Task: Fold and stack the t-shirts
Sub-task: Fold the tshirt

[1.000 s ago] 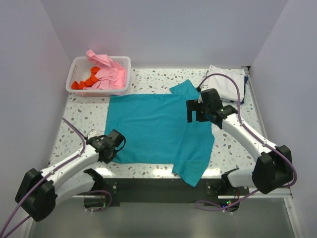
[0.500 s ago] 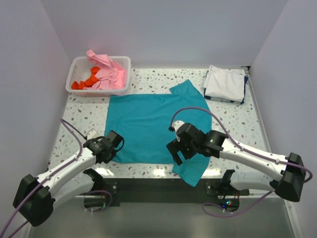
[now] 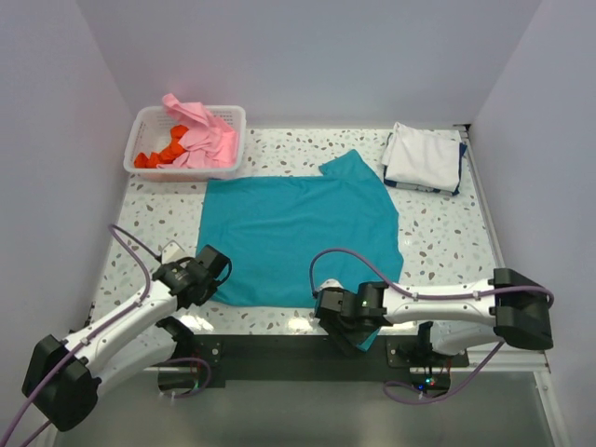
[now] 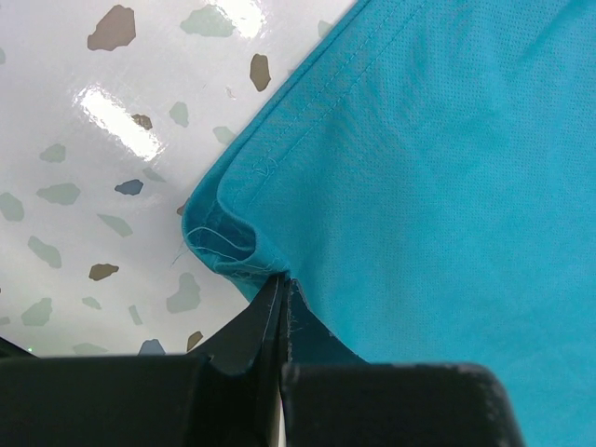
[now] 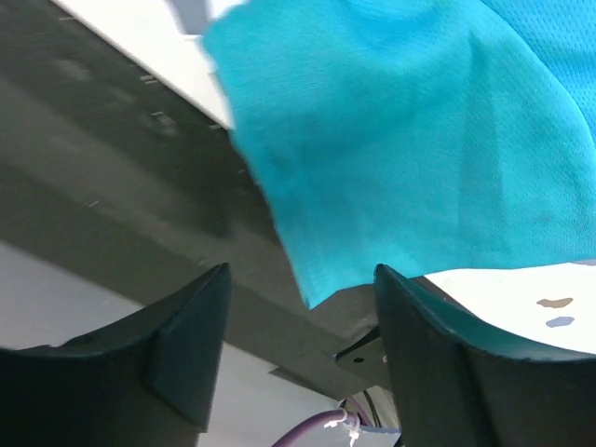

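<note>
A teal t-shirt (image 3: 298, 237) lies spread flat on the speckled table, one sleeve hanging over the near edge. My left gripper (image 3: 212, 275) is shut on its near left corner; in the left wrist view the pinched fingertips (image 4: 282, 284) hold the bunched hem of the teal cloth (image 4: 447, 168). My right gripper (image 3: 340, 321) is low at the table's front edge by the hanging sleeve. In the right wrist view its jaws (image 5: 303, 279) stand apart, with the tip of the teal sleeve (image 5: 400, 140) dangling between them and touching neither finger.
A white slatted basket (image 3: 191, 110) at the back left holds a pink shirt (image 3: 207, 140) and an orange-red one (image 3: 160, 154). A folded white shirt (image 3: 424, 154) rests on a dark blue one (image 3: 424, 187) at the back right. A black rail runs under the front edge.
My right arm has swung from the shirt's far right side down to the near edge at the hanging sleeve, and its jaws have narrowed. The left gripper keeps its hold.
</note>
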Action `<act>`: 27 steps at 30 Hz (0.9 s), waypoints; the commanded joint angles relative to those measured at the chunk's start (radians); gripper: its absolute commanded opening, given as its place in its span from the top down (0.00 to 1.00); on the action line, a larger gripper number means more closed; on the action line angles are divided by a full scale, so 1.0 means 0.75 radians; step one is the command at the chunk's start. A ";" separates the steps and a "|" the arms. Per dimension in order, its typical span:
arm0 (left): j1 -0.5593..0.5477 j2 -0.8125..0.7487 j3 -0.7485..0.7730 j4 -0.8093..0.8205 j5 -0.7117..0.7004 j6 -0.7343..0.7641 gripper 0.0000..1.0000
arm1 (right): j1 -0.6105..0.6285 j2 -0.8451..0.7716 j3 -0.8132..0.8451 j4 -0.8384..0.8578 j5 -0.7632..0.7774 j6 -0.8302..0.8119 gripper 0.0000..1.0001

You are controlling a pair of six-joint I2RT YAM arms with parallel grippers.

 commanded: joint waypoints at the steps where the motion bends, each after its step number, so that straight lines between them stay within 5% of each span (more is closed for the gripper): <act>1: 0.007 -0.024 -0.004 0.028 -0.049 0.012 1.00 | 0.006 0.039 -0.016 0.054 0.063 0.050 0.36; 12: 0.007 -0.024 -0.004 0.026 -0.045 0.010 1.00 | 0.004 0.135 -0.101 0.061 0.085 0.146 0.64; 17: 0.007 -0.030 -0.006 0.024 -0.041 0.006 1.00 | -0.002 0.135 -0.081 0.018 0.136 0.160 1.00; 27: 0.007 -0.044 0.017 0.011 -0.047 0.016 1.00 | -0.104 -0.039 0.062 -0.129 0.282 0.121 1.00</act>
